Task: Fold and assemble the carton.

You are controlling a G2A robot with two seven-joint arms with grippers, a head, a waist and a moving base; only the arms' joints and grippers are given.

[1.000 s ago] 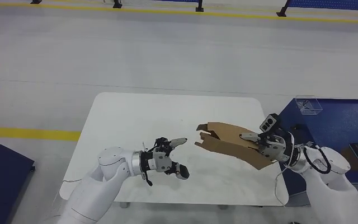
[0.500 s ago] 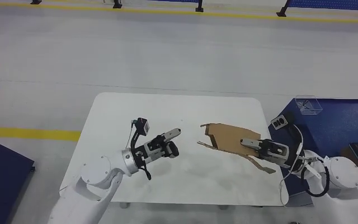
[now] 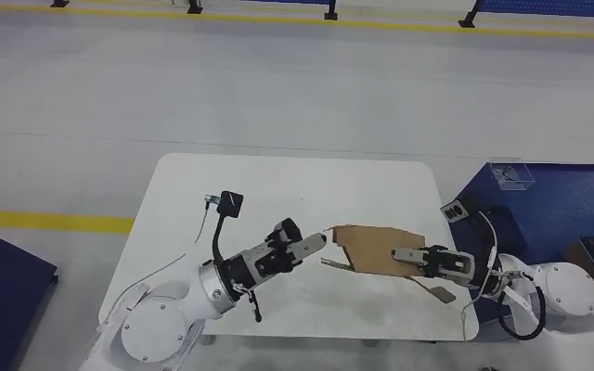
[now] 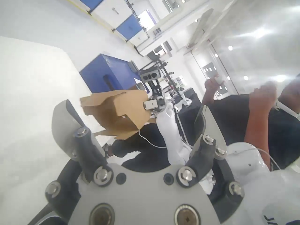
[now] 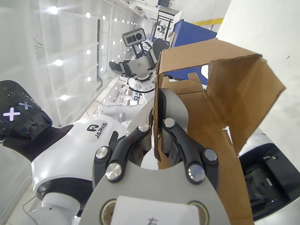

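Observation:
A brown cardboard carton (image 3: 371,248), partly opened with loose flaps, hangs well above the white table (image 3: 232,195) right of its middle. My right gripper (image 3: 406,254) is shut on one carton wall from the right side; in the right wrist view its fingers (image 5: 174,108) pinch that wall of the carton (image 5: 234,94). My left gripper (image 3: 303,241) stands open just left of the carton's flaps, apart from them. In the left wrist view the carton (image 4: 117,113) lies beyond the left gripper (image 4: 138,122), with nothing between its fingers.
A blue cabinet (image 3: 548,199) stands off the table's right edge with a clear plastic box (image 3: 510,173) on top. Another blue object (image 3: 19,287) sits on the floor at the left. The table's left and far parts are bare.
The left arm turned and brought its open gripper rightward, close to the carton's flaps. The right gripper carried the carton lower and slightly left.

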